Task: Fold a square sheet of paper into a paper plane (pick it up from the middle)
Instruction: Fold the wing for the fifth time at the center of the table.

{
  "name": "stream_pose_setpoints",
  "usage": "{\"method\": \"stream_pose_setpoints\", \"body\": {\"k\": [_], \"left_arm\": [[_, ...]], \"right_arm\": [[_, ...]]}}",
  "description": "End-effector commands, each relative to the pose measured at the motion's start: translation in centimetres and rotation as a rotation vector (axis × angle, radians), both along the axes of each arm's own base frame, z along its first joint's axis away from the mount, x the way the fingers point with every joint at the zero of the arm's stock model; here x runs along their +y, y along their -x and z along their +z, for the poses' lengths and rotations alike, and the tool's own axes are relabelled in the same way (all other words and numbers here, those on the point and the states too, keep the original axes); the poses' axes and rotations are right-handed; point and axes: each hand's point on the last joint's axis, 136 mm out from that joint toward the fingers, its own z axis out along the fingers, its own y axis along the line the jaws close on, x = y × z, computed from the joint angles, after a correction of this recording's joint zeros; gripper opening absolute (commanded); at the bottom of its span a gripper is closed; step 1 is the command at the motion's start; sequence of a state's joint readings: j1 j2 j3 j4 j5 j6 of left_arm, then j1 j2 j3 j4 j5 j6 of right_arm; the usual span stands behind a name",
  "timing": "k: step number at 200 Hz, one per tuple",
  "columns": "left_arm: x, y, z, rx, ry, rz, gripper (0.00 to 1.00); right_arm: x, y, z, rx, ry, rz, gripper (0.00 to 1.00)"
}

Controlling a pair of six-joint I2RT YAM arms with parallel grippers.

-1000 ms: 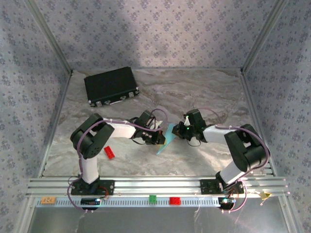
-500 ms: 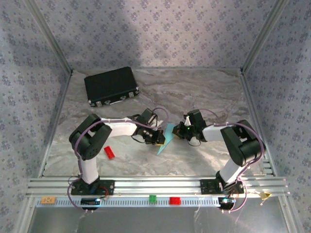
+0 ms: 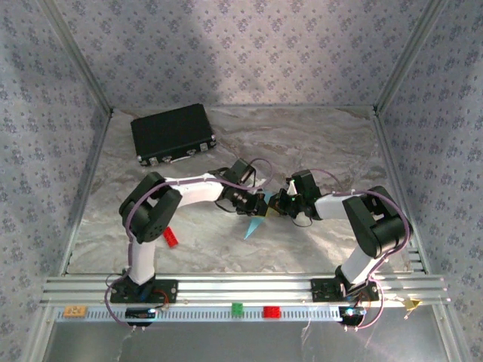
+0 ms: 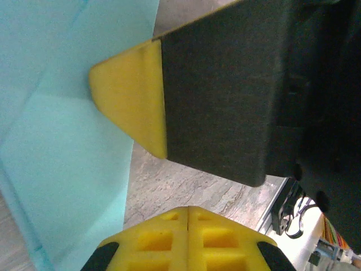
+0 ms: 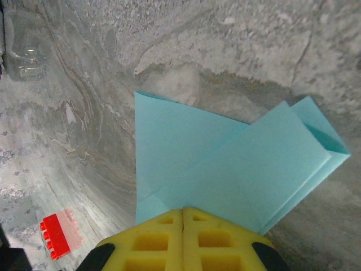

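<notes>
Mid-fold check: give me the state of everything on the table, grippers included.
sheet of paper: partly folded, raised at the grippers.
left gripper: shut, paper beside its fingertips, grip unclear.
right gripper: shut on the sheet of paper.
black case: closed, lying flat, far left.
red brick: lying loose beside the left arm.

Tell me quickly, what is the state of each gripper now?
Left gripper: closed, beside the folded light-blue paper; grip cannot be told.
Right gripper: closed, tips at the paper; grip cannot be told.
</notes>
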State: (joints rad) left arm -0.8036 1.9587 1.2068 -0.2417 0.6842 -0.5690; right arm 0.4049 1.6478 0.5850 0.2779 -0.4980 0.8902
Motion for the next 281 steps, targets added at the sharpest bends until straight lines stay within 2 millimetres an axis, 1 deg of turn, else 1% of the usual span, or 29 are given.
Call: {"method": "stream_pose_setpoints", "body": {"k": [1, 31, 53, 66, 91, 108, 121, 148, 165, 212, 235, 247, 266, 281], "left_arm": [[-0.3, 0.5, -0.1, 0.014, -0.01, -0.039, 0.0], [-0.2, 0.3, -1.3, 0.012, -0.033, -0.033, 0.0], [-0.9, -0.2, -1.4, 0.001, -0.006, -0.032, 0.0], [-1.0, -0.5, -1.7, -0.007, -0.014, -0.028, 0.0], [-0.5, -0.8, -2.4, -0.027, -0.045, -0.018, 0.0], [0.2, -0.4, -3.1, -0.02, -0.08, -0.021, 0.0], [0.9, 0.2, -3.7, -0.005, -0.097, -0.016, 0.0], [2.5, 2.0, -4.8, 0.029, -0.129, -0.013, 0.0], [3.4, 2.9, -5.0, 0.045, -0.145, -0.015, 0.0], [4.9, 4.2, -4.1, 0.037, -0.147, -0.024, 0.0], [5.3, 4.4, -3.5, 0.019, -0.138, -0.022, 0.0], [4.9, 4.0, -2.7, -0.003, -0.114, -0.021, 0.0], [3.7, 2.8, -0.6, -0.04, -0.044, -0.026, 0.0], [3.1, 1.8, 0.2, -0.062, -0.021, -0.023, 0.0]], "right_arm": [[-1.7, 1.2, -2.5, 0.08, 0.071, -0.035, 0.06], [-1.6, 1.1, -2.4, 0.078, 0.065, -0.035, 0.06], [-1.8, 1.2, -2.5, 0.08, 0.069, -0.038, 0.06], [-1.8, 1.3, -2.6, 0.082, 0.07, -0.038, 0.07], [-1.9, 1.4, -2.7, 0.085, 0.073, -0.035, 0.07], [-2.0, 1.5, -2.8, 0.088, 0.073, -0.032, 0.07], [-2.0, 1.6, -3.0, 0.093, 0.077, -0.03, 0.06], [-2.2, 1.7, -3.2, 0.096, 0.087, -0.028, 0.06], [-2.2, 1.8, -3.2, 0.096, 0.088, -0.024, 0.06], [-2.2, 1.5, -3.0, 0.091, 0.087, -0.022, 0.06], [-2.1, 1.5, -2.9, 0.09, 0.085, -0.019, 0.06], [-2.0, 1.4, -2.8, 0.086, 0.081, -0.017, 0.06], [-1.9, 1.4, -2.7, 0.093, 0.079, -0.02, 0.06], [-1.9, 1.4, -2.7, 0.092, 0.081, -0.017, 0.06]]}}
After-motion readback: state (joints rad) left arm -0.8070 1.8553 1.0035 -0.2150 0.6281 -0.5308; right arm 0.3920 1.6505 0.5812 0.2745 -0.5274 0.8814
